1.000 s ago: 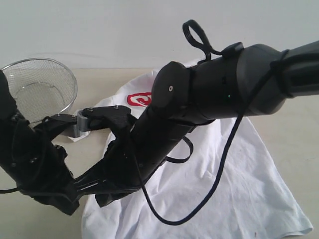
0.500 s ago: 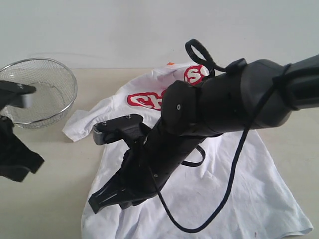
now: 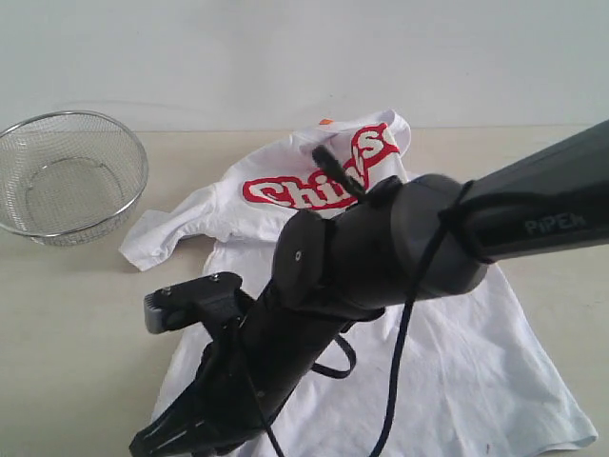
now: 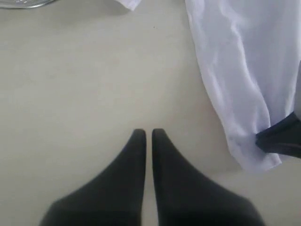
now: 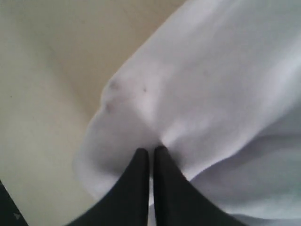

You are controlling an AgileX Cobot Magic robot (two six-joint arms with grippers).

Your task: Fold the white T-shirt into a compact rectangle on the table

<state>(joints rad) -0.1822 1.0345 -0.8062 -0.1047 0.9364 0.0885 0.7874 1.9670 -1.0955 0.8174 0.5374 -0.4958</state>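
The white T-shirt (image 3: 476,352) lies spread on the table (image 3: 76,314), chest up, with red lettering (image 3: 285,190) at the far end and a sleeve (image 3: 157,243) sticking out left. My right arm reaches across it to its near left corner. There my right gripper (image 3: 157,440) (image 5: 151,149) is shut, its tips against the white cloth (image 5: 211,70); I see no cloth between the jaws. My left gripper (image 4: 148,132) is shut and empty over bare table (image 4: 70,70), beside the shirt's edge (image 4: 235,70). The left arm does not show in the exterior view.
A round wire-mesh basket (image 3: 71,176) stands at the far left of the table, empty; its rim (image 4: 19,4) shows in the left wrist view. A black part of the right arm (image 4: 280,141) rests by the shirt's hem corner.
The right arm came down a little at the shirt's near left corner, uncovering the lettering. The left arm drew back out of the exterior view. The shirt stayed put.
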